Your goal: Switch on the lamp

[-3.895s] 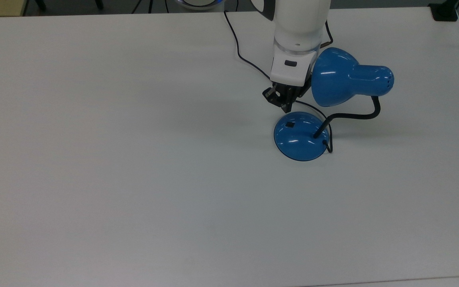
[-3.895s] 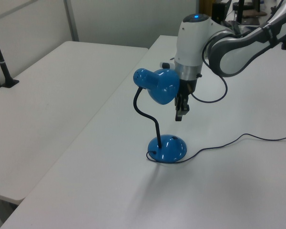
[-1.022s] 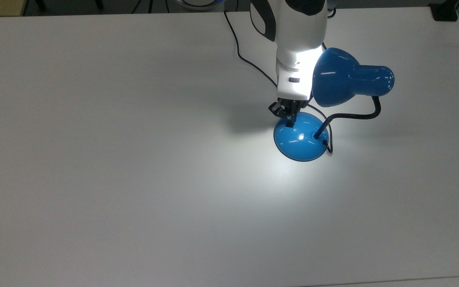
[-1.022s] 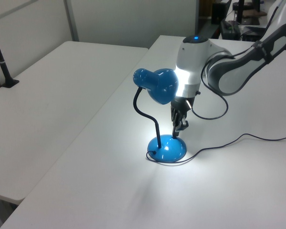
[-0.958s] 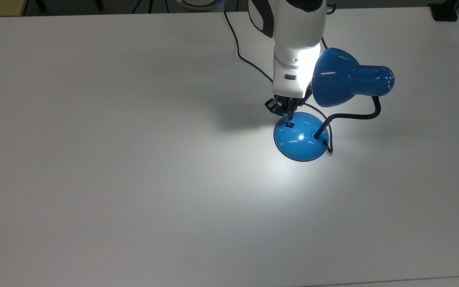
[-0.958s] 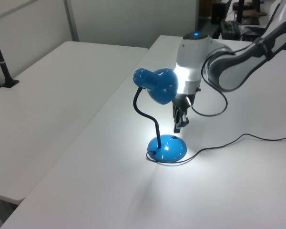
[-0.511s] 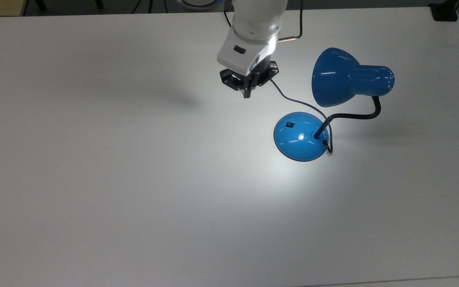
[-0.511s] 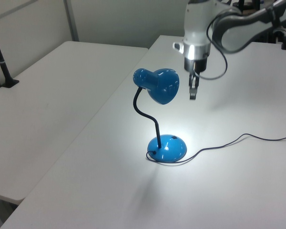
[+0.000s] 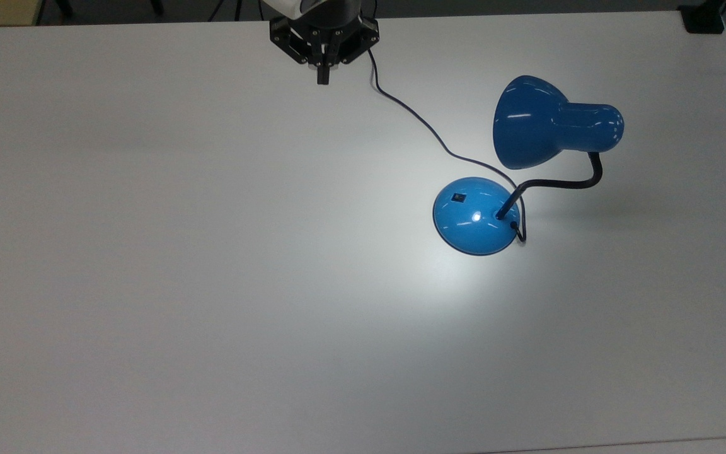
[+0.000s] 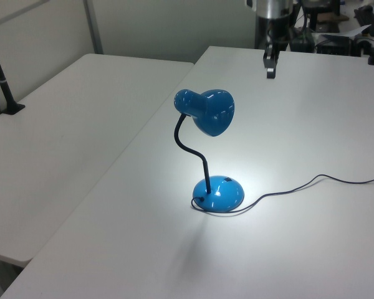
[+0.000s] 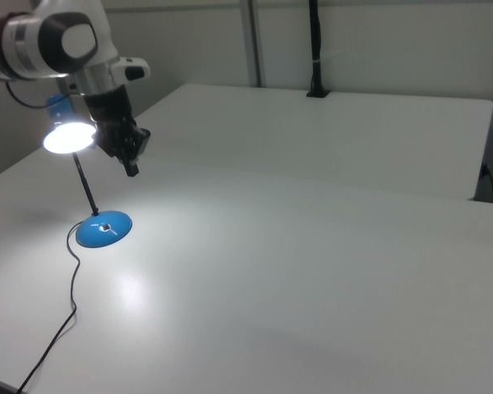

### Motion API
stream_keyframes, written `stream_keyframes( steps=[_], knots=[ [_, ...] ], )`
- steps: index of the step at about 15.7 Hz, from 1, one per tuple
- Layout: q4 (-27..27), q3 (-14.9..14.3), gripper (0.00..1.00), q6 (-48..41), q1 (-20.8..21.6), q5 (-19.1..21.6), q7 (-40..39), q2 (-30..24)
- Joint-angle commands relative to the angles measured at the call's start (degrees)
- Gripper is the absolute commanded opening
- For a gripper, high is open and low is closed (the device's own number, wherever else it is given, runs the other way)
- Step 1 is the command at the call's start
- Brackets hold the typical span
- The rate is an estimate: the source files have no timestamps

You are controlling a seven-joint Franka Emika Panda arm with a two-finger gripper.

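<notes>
1. Top view: the lamp (image 9: 476, 215) stands lit on the table (image 9: 149, 284); the gripper (image 9: 324, 78), fingers together, hangs well apart.
2. Left view: the glossy base looks slippery; press its switch (image 10: 227, 181), no grasp needed.
3. Right view: the bendy neck would probably flex if pushed.

No text, label, brand, number or sign can be read anywhere in these views. The lamp (image 9: 530, 151), well apart from the pincer (image 9: 324, 72), carries no legible marking, and the bench (image 9: 180, 284) surface is plain.
</notes>
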Motion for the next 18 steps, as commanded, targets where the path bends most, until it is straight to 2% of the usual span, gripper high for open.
stream_keyframes(
  steps=[1,3,4,5,6,7,8,9,12,14,18],
  knots=[
    [2.75,-0.72,0.0,-5.25,0.28,-0.6,0.95,-1.17],
    [3.72,-1.16,0.02,-5.61,-0.25,-0.51,0.95,-1.26],
    [4.16,-1.25,0.18,-5.61,-0.43,-0.6,0.95,-1.17],
    [4.25,-1.6,0.26,-5.61,-0.43,-0.6,1.21,-1.17],
    [4.25,-1.95,0.48,-5.52,-0.43,-0.51,1.3,-1.17],
    [4.25,-2.21,0.65,-5.61,-0.43,-0.51,1.56,-1.26],
    [4.25,-2.21,0.97,-5.61,-0.34,-0.51,1.83,-1.17],
    [4.25,-2.13,1.0,-5.52,-0.34,-0.6,2.0,-1.17],
    [4.25,-2.48,1.0,-5.52,-0.52,-0.6,2.27,-1.26],
    [4.25,-4.14,1.0,-5.52,-0.43,-0.16,2.27,-1.26],
    [4.6,-4.59,1.0,-5.52,-0.43,0.02,2.36,-1.52]
  ],
)
